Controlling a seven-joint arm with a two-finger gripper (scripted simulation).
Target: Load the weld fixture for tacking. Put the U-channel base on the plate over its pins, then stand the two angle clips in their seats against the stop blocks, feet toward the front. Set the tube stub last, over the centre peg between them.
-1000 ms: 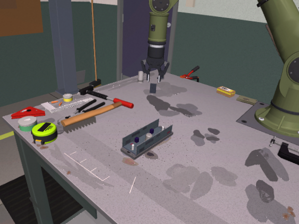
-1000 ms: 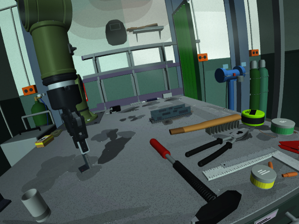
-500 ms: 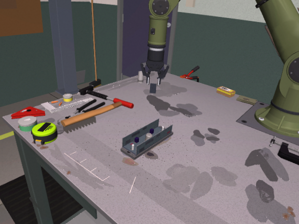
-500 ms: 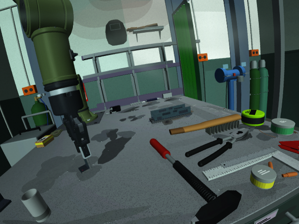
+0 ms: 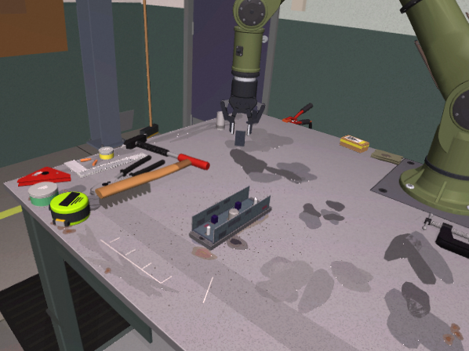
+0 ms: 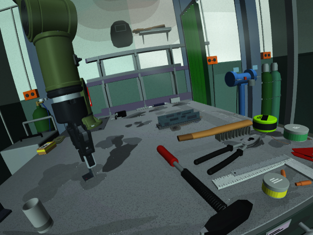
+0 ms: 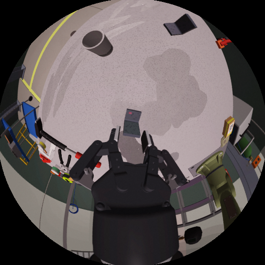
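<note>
An angle clip (image 5: 239, 138) (image 6: 89, 175) (image 7: 131, 122) stands on the far part of the table, a dark L-shaped piece with a red dot on its foot. My gripper (image 5: 239, 129) (image 6: 90, 165) (image 7: 130, 135) hangs open just above it and holds nothing. The U-channel base (image 5: 230, 217) (image 6: 178, 118) sits on the fixture plate at mid-table, with purple stop blocks and pale pegs inside it. The second angle clip (image 7: 180, 25) lies farther off. The grey tube stub (image 5: 220, 120) (image 6: 38, 215) (image 7: 97, 45) stands near the table's far edge.
A sledgehammer (image 5: 168, 151) (image 6: 202, 187), wire brush (image 5: 143, 180), pliers (image 6: 225, 151), steel square, tape rolls and a green tape measure (image 5: 69, 207) crowd the table's left end. The arm's base (image 5: 439, 184) stands at the right. A yellow block (image 5: 354, 143) lies near it.
</note>
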